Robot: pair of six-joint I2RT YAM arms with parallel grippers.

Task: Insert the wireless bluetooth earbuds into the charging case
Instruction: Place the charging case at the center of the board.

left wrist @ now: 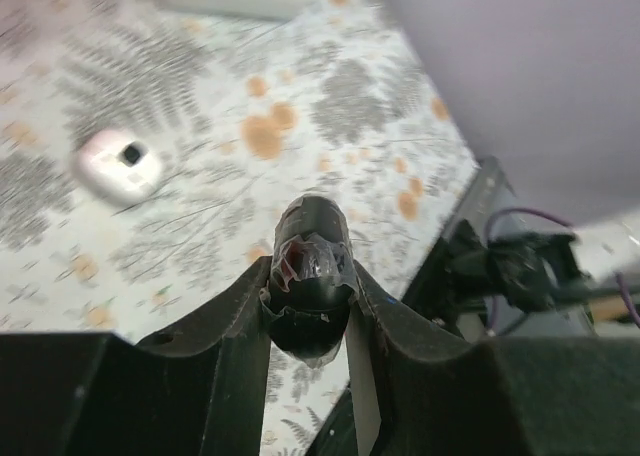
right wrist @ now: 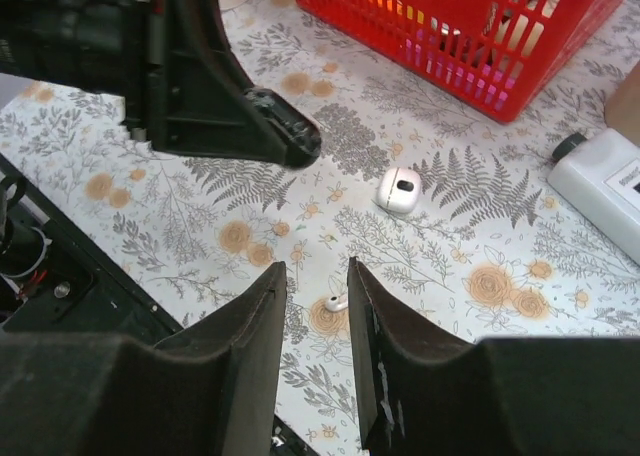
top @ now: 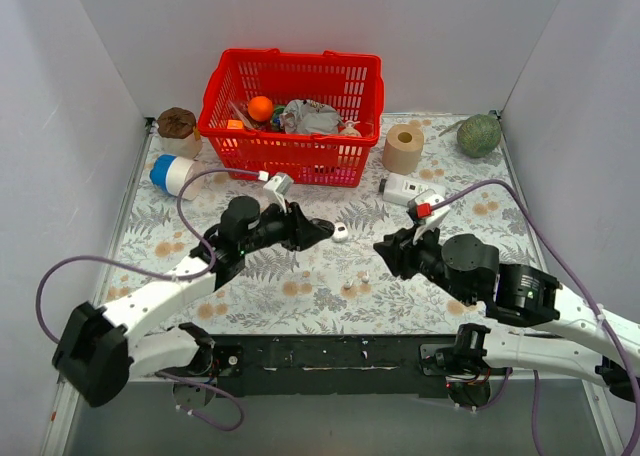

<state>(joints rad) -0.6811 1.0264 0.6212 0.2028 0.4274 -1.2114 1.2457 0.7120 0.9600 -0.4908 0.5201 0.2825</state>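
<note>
Charging case in left claw — box label unreadable

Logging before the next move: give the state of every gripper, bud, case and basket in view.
Small white earbud: loose on the floral mat.
Right gripper: open, empty, above the earbud.
Left gripper: shut on a glossy black oval piece.
White oval pebble-like case: lying on the mat, ungripped.
Red plastic basket: upright, holding clutter.
</note>
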